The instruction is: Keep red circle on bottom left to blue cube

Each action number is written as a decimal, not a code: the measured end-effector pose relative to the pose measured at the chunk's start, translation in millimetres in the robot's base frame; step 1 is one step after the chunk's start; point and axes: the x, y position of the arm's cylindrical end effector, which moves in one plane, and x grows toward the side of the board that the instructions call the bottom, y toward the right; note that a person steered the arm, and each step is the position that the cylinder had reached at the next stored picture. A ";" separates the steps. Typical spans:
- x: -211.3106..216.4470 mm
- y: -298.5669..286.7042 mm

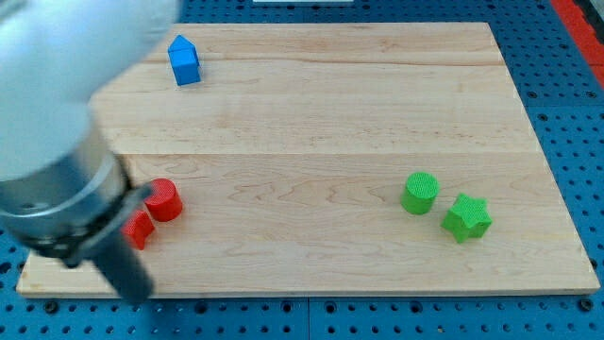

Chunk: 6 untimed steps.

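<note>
Pale wooden board (311, 142) on blue pegboard: the red circle block (164, 199) sits just right of my blurred rod; my tip (140, 295), which grips nothing, lies below-left of it. The blue cube block (184, 61) is top-left.

No text, label, brand, number or sign can be read anywhere in the camera view. The wooden table (311, 113) is bare of print, and the coloured blocks on it carry no markings. The blue pegboard (566, 142) around it shows only plain holes.
</note>
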 end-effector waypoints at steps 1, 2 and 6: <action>-3.0 -48.2; -24.5 -38.4; -73.5 47.1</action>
